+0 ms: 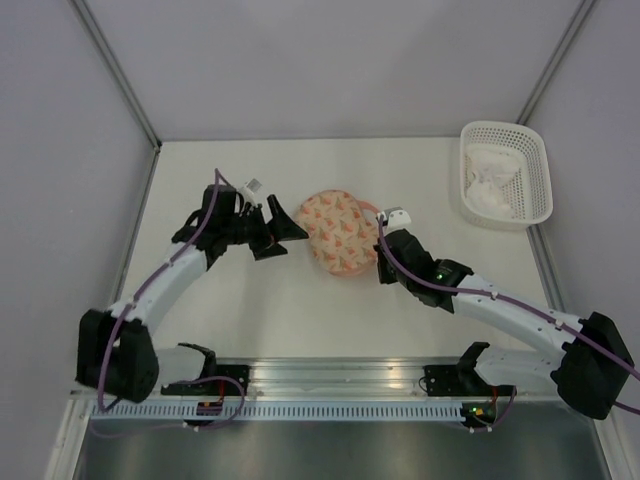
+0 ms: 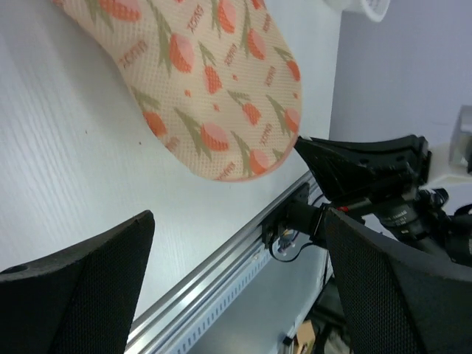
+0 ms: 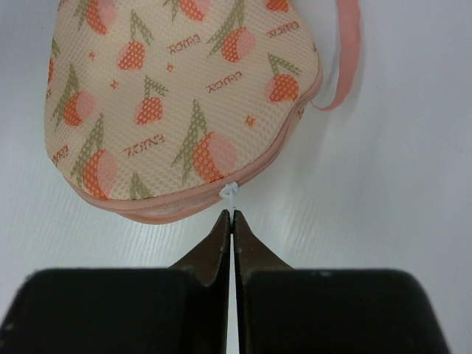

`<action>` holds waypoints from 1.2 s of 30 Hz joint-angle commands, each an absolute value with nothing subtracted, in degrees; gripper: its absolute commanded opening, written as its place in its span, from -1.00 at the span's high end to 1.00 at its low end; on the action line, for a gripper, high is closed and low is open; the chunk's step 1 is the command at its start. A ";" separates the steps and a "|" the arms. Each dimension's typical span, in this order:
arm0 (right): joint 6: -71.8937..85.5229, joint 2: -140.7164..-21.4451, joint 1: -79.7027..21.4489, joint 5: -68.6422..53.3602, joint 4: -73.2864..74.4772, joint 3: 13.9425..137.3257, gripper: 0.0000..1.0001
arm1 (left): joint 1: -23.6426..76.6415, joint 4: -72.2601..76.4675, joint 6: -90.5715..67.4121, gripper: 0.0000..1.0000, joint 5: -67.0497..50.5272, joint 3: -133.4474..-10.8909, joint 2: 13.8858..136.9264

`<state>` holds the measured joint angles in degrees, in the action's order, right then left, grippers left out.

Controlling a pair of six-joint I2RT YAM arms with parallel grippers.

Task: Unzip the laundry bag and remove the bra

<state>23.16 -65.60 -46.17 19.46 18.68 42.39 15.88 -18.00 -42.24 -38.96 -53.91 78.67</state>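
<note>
The laundry bag (image 1: 338,232) is a cream pouch with orange prints and pink trim, lying mid-table; it also shows in the left wrist view (image 2: 214,81) and the right wrist view (image 3: 177,103). Its pink loop strap (image 3: 346,66) lies at its right. My right gripper (image 3: 232,217) is shut on the white zipper pull (image 3: 230,193) at the bag's near edge; it sits at the bag's right side in the top view (image 1: 385,245). My left gripper (image 1: 285,232) is open and empty just left of the bag, not touching it. The bra is hidden.
A white lattice plastic basket (image 1: 540,175) with white cloth inside stands at the back right. Grey walls enclose the table on three sides. A metal rail (image 1: 330,385) runs along the near edge.
</note>
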 commanded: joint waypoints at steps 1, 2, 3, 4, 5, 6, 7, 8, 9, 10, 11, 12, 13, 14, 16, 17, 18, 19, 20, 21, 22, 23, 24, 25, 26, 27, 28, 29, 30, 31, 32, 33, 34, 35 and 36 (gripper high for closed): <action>23.55 -66.53 -46.14 18.29 17.49 45.00 0.99 | 17.84 -21.80 -50.25 -0.99 -29.80 -44.15 66.39; 23.73 -67.06 -46.14 15.41 16.53 45.00 0.99 | 18.62 -21.71 -52.27 -0.99 -28.05 -41.86 61.66; 23.82 -67.32 -46.14 13.29 15.83 44.83 0.99 | 20.98 -21.36 -56.04 -0.99 -27.43 -37.75 59.87; 23.91 -67.50 -46.14 11.10 15.04 44.56 0.99 | 22.48 -21.10 -57.73 -0.99 -26.99 -35.88 58.55; 24.25 -67.94 -46.14 5.94 12.77 44.39 0.99 | 23.89 -20.75 -59.57 -0.99 -25.94 -34.21 57.23; 24.52 -68.20 -46.14 3.10 11.61 43.86 0.99 | 26.52 -20.39 -62.72 -0.99 -25.23 -31.58 55.22; 24.70 -68.46 -46.06 0.55 10.38 43.77 0.99 | 27.59 -20.22 -64.15 -0.99 -24.27 -30.60 53.98; 25.22 -69.25 -46.14 -4.26 8.28 43.68 0.99 | 29.69 -20.04 -67.21 -0.99 -22.00 -29.80 52.92; 25.31 -69.61 -46.23 -5.96 7.39 43.68 0.99 | 30.66 -19.78 -68.54 -0.99 -20.49 -29.01 50.56; 25.23 -69.96 -46.40 -7.46 6.51 43.68 0.99 | 31.28 -19.51 -69.60 -0.99 -19.17 -29.00 49.67; 25.49 -70.74 -46.93 -8.60 5.11 43.77 0.99 | 31.72 -19.51 -70.57 -0.99 -16.98 -29.09 48.96; 25.40 -71.10 -47.11 -11.83 4.49 44.12 0.99 | 32.08 -19.51 -71.88 -0.99 -16.09 -29.61 48.17; 25.49 -71.45 -47.37 -13.61 3.61 44.12 0.99 | 32.08 -19.42 -72.50 -0.99 -15.30 -30.05 47.03; 25.58 -72.06 -47.55 -15.28 1.95 44.21 0.99 | 32.08 -19.51 -73.03 -0.99 -13.47 -30.49 46.59; 25.84 -72.86 -47.72 -19.40 0.80 44.56 0.99 | 32.08 -19.51 -74.00 -0.99 -11.35 -31.99 45.53; 25.67 -73.38 -48.25 -20.21 0.44 44.82 0.99 | 32.08 -19.34 -75.40 -0.99 -9.08 -32.51 45.35; 25.58 -73.56 -48.51 -20.91 0.44 44.74 0.99 | 32.08 -18.99 -76.28 -0.99 -8.27 -33.39 45.35; 25.49 -73.83 -48.95 -21.70 -0.26 44.74 0.99 | 32.08 -18.29 -77.07 -0.99 -7.74 -33.66 45.44; 25.49 -74.09 -49.74 -21.80 -1.66 44.82 0.99 | 32.08 -17.76 -79.17 -0.99 -7.39 -33.92 46.31; 25.49 -74.35 -50.01 -21.80 -1.93 45.00 0.99 | 32.52 -17.75 -80.15 -0.99 -7.12 -34.80 47.36; 25.49 -74.96 -50.36 -21.71 -2.46 45.26 0.99 | 32.95 -18.10 -80.94 -0.99 -6.51 -35.33 48.50; 25.40 -75.23 -50.97 -21.53 -2.72 45.44 0.99 | 33.48 -18.63 -82.77 -0.99 -6.16 -35.94 51.21; 25.40 -75.67 -51.24 -21.45 -3.07 45.87 0.99 | 34.44 -19.50 -83.40 -0.99 -6.07 -36.73 52.46; 25.31 -75.93 -51.50 -21.45 -3.42 46.23 0.99 | 34.89 -19.51 -84.02 -0.99 -6.24 -36.91 53.69; 25.05 -76.81 -51.85 -20.40 -3.51 46.93 0.99 | 35.50 -19.34 -85.68 -0.99 -7.46 -37.00 55.96; 24.79 -77.16 -51.86 -20.13 -3.60 47.28 0.99 | 35.86 -18.99 -86.22 -0.99 -8.34 -37.26 56.94; 24.61 -78.13 -52.03 -19.78 -3.69 47.63 0.99 | 36.12 -18.90 -86.31 -0.99 -9.13 -37.53 57.91; 23.83 -78.74 -52.03 -19.51 -3.69 48.07 0.99 | 36.38 -18.90 -85.79 -0.99 -10.45 -37.96 58.62; 23.38 -79.27 -52.03 -18.55 -3.43 49.03 0.99 | 36.73 -19.16 -85.61 -0.99 -10.81 -38.66 59.23; 22.94 -79.80 -52.03 -18.20 -3.34 49.39 0.99 | 36.91 -20.03 -85.52 -0.99 -10.90 -38.76 59.06; 22.07 -80.76 -52.03 -17.58 -3.08 50.26 0.99 | 37.00 -20.74 -85.52 -0.99 -10.72 -38.76 58.80; 21.71 -81.29 -52.03 -16.53 -2.99 50.62 0.99 | 37.00 -21.79 -85.52 -0.99 -10.29 -38.67 57.32; 21.27 -82.26 -52.03 -16.09 -2.73 50.97 0.99 | 36.91 -23.62 -85.60 -0.99 -9.94 -38.58 56.43; 20.92 -82.70 -52.03 -15.74 -2.46 51.59 0.99 | 36.91 -24.77 -85.43 -0.99 -9.06 -38.50 55.12; 20.05 -83.31 -52.03 -15.30 -2.20 51.77 0.99 | 36.91 -26.09 -85.17 -0.99 -8.70 -38.67 53.98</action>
<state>23.09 -81.87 -51.83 -17.56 0.38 48.64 36.62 -22.28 -83.11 -9.23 -36.01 57.56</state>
